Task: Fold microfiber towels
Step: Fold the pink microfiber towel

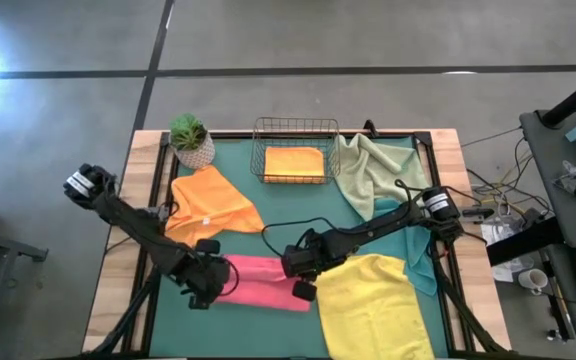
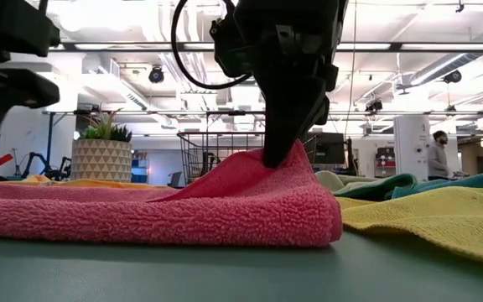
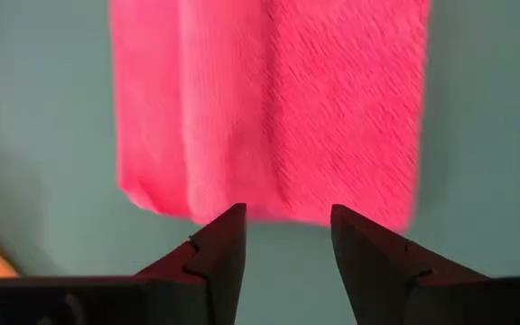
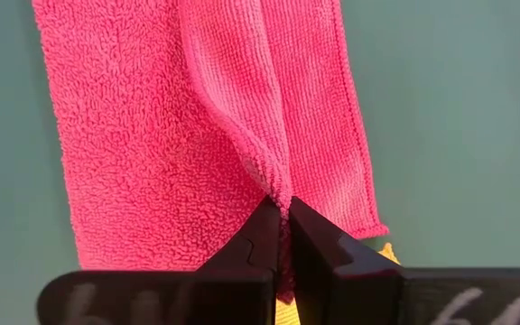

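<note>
- The left end effector is held with its fingers apart and nothing between them, just off the left short end of the pink towel; in the left wrist view the folded edge of the towel is seen directly ahead of the parted fingertips, close but apart from them.
- The pink towel is judged to be light, limp and slightly grippy from its looped pile; it will sag and drape when lifted, so a pinch at a corner or edge, through all layers, is advised.
- The towel lies as a long folded strip on the green tabletop, stretched between the two end effectors.
- The right end effector is clamped together on a raised ridge of pink cloth at the towel's right end; in the low view the fabric is pulled up into a peak under it.
- Beyond the right end effector, the yellow towel lies just beside the pink one.
</note>
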Tool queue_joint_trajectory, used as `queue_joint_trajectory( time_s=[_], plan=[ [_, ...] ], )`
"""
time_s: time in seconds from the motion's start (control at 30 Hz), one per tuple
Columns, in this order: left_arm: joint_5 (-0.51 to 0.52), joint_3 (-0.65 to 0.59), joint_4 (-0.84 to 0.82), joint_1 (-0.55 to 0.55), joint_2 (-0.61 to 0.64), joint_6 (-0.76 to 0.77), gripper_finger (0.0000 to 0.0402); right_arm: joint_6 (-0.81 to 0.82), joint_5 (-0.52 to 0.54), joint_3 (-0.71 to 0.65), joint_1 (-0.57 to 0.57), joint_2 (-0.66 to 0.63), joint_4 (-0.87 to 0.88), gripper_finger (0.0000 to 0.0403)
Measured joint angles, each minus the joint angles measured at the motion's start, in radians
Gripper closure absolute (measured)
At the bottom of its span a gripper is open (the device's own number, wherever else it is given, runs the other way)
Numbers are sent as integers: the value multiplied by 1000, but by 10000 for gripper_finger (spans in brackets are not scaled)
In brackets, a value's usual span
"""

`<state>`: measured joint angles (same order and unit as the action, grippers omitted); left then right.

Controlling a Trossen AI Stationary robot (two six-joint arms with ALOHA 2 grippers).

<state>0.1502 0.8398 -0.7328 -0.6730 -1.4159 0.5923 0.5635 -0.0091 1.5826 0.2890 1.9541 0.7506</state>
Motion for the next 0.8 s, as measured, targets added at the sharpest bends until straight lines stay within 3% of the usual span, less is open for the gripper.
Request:
queue_joint_trajectory(
  time_s=[0.47,0.8],
  plan=[
    [24,-9,13,-1,-114,-5,254,1,0,0,-2,0,-1,394],
    [47,-11,16,-1,-125,3,255,5,0,0,-2,0,-3,394]
  ],
)
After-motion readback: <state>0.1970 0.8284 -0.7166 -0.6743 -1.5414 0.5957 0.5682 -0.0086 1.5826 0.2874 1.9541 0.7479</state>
